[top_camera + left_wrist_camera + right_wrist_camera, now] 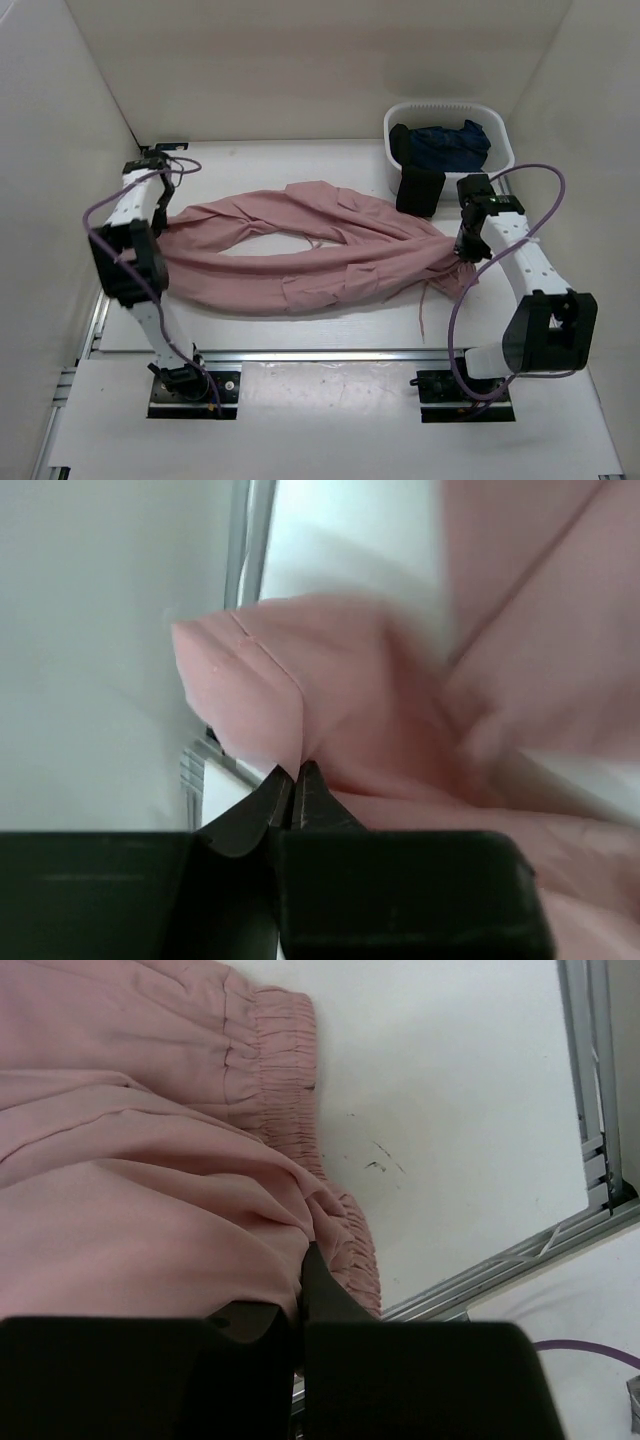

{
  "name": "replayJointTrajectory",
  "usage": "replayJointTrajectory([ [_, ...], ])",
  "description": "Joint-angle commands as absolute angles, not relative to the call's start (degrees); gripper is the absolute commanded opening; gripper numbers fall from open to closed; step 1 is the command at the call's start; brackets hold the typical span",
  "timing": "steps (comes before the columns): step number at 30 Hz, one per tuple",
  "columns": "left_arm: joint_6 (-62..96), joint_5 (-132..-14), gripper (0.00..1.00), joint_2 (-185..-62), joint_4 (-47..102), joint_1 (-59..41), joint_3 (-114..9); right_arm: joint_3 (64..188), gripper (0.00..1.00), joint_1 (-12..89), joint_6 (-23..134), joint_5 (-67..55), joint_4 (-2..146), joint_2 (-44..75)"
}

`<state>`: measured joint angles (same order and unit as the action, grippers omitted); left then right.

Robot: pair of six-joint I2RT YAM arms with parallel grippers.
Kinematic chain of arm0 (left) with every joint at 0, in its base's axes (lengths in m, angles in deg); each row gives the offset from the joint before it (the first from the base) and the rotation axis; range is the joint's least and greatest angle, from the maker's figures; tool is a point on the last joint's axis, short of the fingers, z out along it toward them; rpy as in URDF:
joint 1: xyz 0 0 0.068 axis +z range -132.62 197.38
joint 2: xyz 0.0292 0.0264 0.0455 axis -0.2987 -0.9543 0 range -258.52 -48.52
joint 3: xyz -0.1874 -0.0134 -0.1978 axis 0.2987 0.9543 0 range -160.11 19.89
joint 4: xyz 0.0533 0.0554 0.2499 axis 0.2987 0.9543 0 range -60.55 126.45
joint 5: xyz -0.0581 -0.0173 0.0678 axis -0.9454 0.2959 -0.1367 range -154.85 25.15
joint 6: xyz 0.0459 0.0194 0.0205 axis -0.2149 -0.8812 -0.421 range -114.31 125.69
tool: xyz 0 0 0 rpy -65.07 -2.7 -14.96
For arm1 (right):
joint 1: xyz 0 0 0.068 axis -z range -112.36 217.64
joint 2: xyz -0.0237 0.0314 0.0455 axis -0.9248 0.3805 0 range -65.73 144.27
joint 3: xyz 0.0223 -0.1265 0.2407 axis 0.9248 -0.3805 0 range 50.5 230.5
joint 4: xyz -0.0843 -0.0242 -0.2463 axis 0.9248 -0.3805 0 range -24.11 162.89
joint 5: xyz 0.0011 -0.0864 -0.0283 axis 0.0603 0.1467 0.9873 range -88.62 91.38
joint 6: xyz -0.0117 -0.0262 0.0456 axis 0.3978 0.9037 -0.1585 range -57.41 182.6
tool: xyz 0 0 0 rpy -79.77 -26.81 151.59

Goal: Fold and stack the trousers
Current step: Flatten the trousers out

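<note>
The dusty-pink trousers (300, 250) lie stretched across the table, legs running left, gathered waistband at the right. My left gripper (160, 222) is shut on the leg ends; the left wrist view shows the fingertips (296, 772) pinching a fold of the pink fabric (330, 690). My right gripper (462, 252) is shut on the trousers near the waistband; the right wrist view shows its jaws (305, 1255) closed on fabric beside the ruffled elastic (290, 1070). A thin drawstring (425, 310) trails toward the front.
A white basket (500, 140) at the back right holds a dark blue garment (450, 145); a black garment (420, 190) hangs over its front. Metal rails (320, 352) run along the table's front edge. White walls close in on the left, back and right.
</note>
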<state>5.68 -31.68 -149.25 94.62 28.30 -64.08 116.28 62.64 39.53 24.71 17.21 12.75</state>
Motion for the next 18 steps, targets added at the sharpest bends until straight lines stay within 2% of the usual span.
replayJointTrajectory([
  [1,5.7,-28.8,0.14,-164.9,93.7,25.3,-79.4,118.4,0.00,62.5,41.2,24.4,19.4,16.6],
  [2,5.7,-27.9,0.14,-169.6,94.8,24.6,-91.6,119.4,0.00,62.5,41.2,24.4,19.4,17.5],
  [6,5.7,-22.8,0.14,-188.6,98.9,20.7,-117.4,120.6,0.00,62.0,41.2,24.4,19.4,21.1],
  [7,5.7,-21.9,0.14,-189.8,98.1,19.9,-117.5,120.6,0.00,62.0,41.2,24.4,19.4,21.1],
  [8,5.7,-21.9,0.19,-189.8,96.9,18.5,-116.1,120.6,0.00,61.5,41.2,24.4,19.4,21.9],
  [9,5.7,-21.9,0.33,-187.7,93.8,18.5,-110.1,120.6,0.00,61.5,41.2,24.4,18.8,22.6],
  [10,5.7,-22.6,0.55,-186.0,92.2,17.9,-107.0,120.6,0.00,61.5,41.2,24.4,18.8,22.6],
  [11,5.7,-24.5,1.00,-184.3,91.2,17.9,-104.4,120.6,0.00,60.9,41.2,24.4,18.1,23.1],
  [14,5.7,-29.1,1.00,-177.3,91.2,21.0,-101.1,120.6,0.00,60.3,40.1,24.4,18.1,23.1],
  [17,5.7,-41.0,1.00,-166.7,92.4,27.4,-97.3,120.6,0.00,60.3,39.4,23.8,17.6,23.1],
  [18,5.7,-48.5,1.00,-160.6,92.4,31.2,-95.2,119.9,0.00,59.8,38.9,23.3,17.6,23.1],
])
